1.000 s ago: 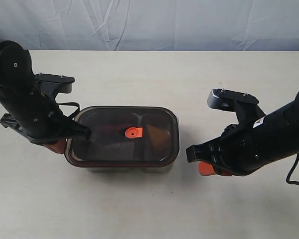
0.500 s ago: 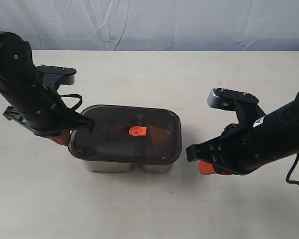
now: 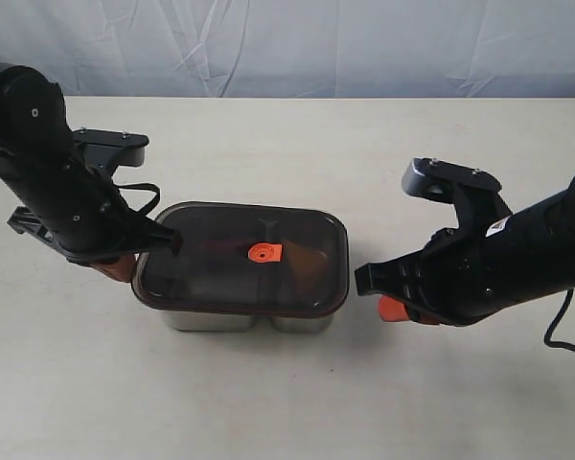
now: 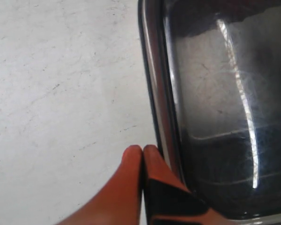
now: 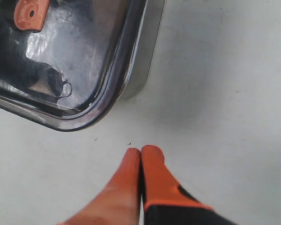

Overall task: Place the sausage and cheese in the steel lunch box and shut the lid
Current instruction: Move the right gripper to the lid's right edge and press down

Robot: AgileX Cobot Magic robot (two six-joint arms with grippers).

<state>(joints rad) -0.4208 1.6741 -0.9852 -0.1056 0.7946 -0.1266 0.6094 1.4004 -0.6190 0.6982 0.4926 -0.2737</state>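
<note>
Steel lunch box stands on the beige table with the dark lid lying over it, orange valve tab at centre; the contents seem too murky to tell. Left gripper, jaws pressed together and empty, sits against the lid's left edge. Right gripper, likewise closed on nothing, is near the box's right end, apart from it
</note>
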